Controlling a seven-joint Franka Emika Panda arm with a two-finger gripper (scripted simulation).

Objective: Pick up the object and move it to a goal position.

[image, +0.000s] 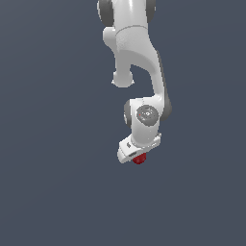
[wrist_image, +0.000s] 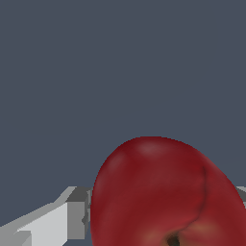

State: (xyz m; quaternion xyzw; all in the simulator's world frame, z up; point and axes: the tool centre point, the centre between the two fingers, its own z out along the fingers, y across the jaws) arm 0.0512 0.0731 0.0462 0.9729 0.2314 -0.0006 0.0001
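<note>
The object (image: pixel 140 159) is a small dark red, roundish apple just under the white hand in the exterior view. It fills the lower middle and right of the wrist view (wrist_image: pixel 158 192) close up, with a dark dimple and a crease on its skin. My gripper (image: pixel 138 156) points down and is shut on it. One grey-white finger (wrist_image: pixel 53 222) presses against one side of the apple, and a sliver of the other finger (wrist_image: pixel 241 192) shows at the opposite side. The fingertips are hidden behind the apple in the exterior view.
The white arm (image: pixel 139 57) reaches down from the top of the exterior view. All around is a plain dark blue-grey surface (image: pixel 48 144) with no other objects, edges or marks in view.
</note>
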